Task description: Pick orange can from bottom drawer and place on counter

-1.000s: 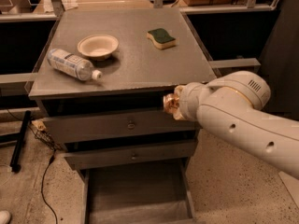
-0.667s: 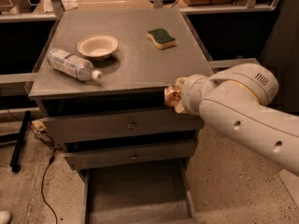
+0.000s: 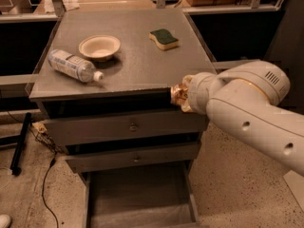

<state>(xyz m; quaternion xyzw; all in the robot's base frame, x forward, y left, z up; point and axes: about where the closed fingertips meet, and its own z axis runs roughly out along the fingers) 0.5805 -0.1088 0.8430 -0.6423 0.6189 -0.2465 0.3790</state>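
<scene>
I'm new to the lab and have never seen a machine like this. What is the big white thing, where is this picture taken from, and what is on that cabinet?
The big white shape is a robot arm. A single camera looks down at the cabinet's front; where it is mounted is not known. At the arm's tip, level with the counter's front edge, the gripper holds the orange can in the air. On the counter are a clear bottle lying on its side, a bowl and a green sponge. Below, the bottom drawer stands pulled open.
</scene>
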